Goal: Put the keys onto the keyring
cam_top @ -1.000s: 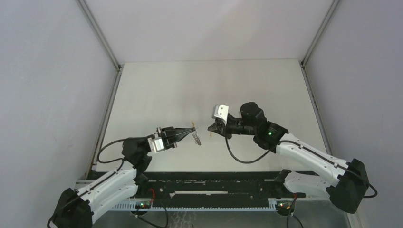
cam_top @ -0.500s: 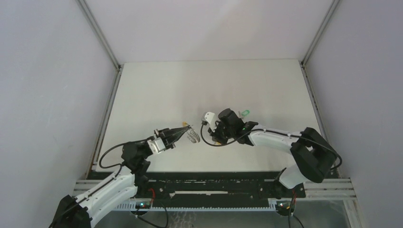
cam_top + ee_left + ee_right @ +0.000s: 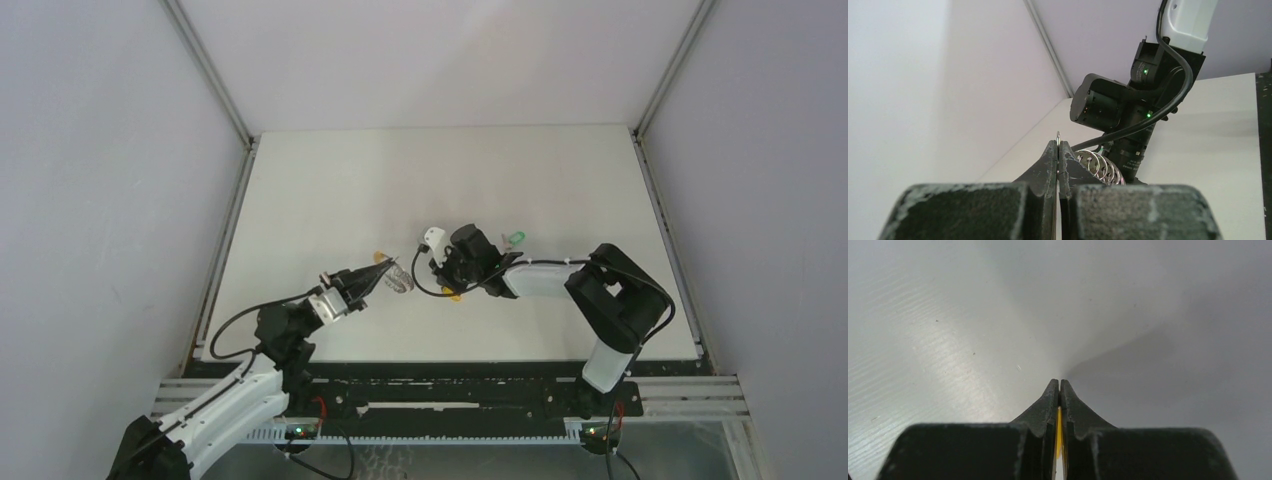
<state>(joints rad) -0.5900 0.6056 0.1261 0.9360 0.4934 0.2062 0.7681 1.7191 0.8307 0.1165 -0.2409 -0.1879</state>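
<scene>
- The keyring (image 3: 398, 278) is hanging over the near half of the table (image 3: 330, 190), left of centre, pinched by the left gripper (image 3: 384, 270). From above it is reading as a small pale silvery loop with a yellow-orange patch at its far-left edge.
- In the left wrist view the left gripper (image 3: 1058, 150) is pressing its fingers fully together on the keyring (image 3: 1100, 167). A thin wire rim is poking up between the tips, and several overlapping silvery loops are fanning out to the right behind them.
- The right gripper (image 3: 450, 288) is sitting just to the right of the ring, its tips pointing towards the near edge of the table.
- In its own wrist view the right gripper (image 3: 1058, 387) is clamping tight on the orange key (image 3: 1058, 427). The key is showing only as a narrow yellow-orange strip, edge-on, between the fingers.
- The green key (image 3: 516, 238) is lying flat on the table just beyond the right arm (image 3: 545, 280), well apart from the ring.
- Two small green lights are glowing on the right arm's wrist housing (image 3: 1143, 90) in the left wrist view.
- The orange key's (image 3: 455, 296) metal blade is staying hidden, and whether it is touching the ring cannot be told.
</scene>
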